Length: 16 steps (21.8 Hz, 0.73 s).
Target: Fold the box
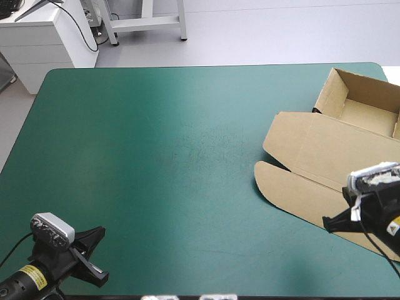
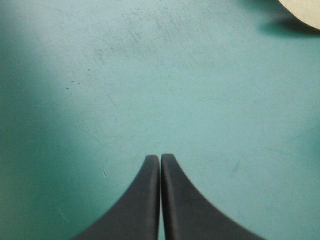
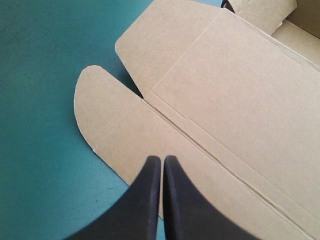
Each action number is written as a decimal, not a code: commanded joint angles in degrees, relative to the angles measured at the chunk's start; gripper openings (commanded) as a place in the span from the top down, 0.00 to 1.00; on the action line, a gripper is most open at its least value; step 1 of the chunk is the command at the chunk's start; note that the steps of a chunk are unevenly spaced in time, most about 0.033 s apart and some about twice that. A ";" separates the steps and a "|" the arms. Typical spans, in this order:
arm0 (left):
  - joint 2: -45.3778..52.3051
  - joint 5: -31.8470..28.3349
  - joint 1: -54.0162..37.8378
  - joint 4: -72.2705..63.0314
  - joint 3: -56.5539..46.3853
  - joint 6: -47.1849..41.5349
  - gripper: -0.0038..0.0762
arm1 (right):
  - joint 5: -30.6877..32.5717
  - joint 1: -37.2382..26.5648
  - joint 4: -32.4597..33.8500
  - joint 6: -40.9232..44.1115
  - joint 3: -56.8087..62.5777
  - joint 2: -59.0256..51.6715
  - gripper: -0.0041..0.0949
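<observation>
Left claw (image 1: 101,230): held up over the near-left corner of the counter (image 1: 156,156), black fingers pressed together into one point (image 2: 160,158), with just bare teal-green cover under and ahead of it.
Right claw (image 1: 325,222): over on the near-right side, also closed up tight, both fingers meeting in a single arch (image 3: 162,159). Its tip hangs over the near edge of the brown board. It's not actually touching, but well above.
Box (image 1: 331,156): way over on the right side of the counter, running from the far-right corner back toward the right claw, well apart from the left claw.
Tray (image 1: 365,112): the far end of the box, walls standing up, open on top.
Lid (image 3: 235,85): lying flat on the cover, on the near side of the tray, crease lines showing.
Rounded flap (image 3: 100,115): sticks out from the lid's left end, flat on the cover, just ahead of the right claw's tip. A pale curved bit of it (image 2: 306,10) also shows far ahead of the left claw.
</observation>
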<state>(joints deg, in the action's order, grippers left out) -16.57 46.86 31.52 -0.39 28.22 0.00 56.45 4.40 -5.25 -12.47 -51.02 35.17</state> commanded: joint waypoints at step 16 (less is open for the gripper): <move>17.93 -0.08 0.18 0.04 1.27 1.41 0.96 | -14.78 0.34 -2.84 1.06 23.96 -30.26 0.96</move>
<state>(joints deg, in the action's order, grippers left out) 0.87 50.32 31.52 -0.56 28.17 1.60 47.15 4.40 -8.09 -10.12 -26.98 6.31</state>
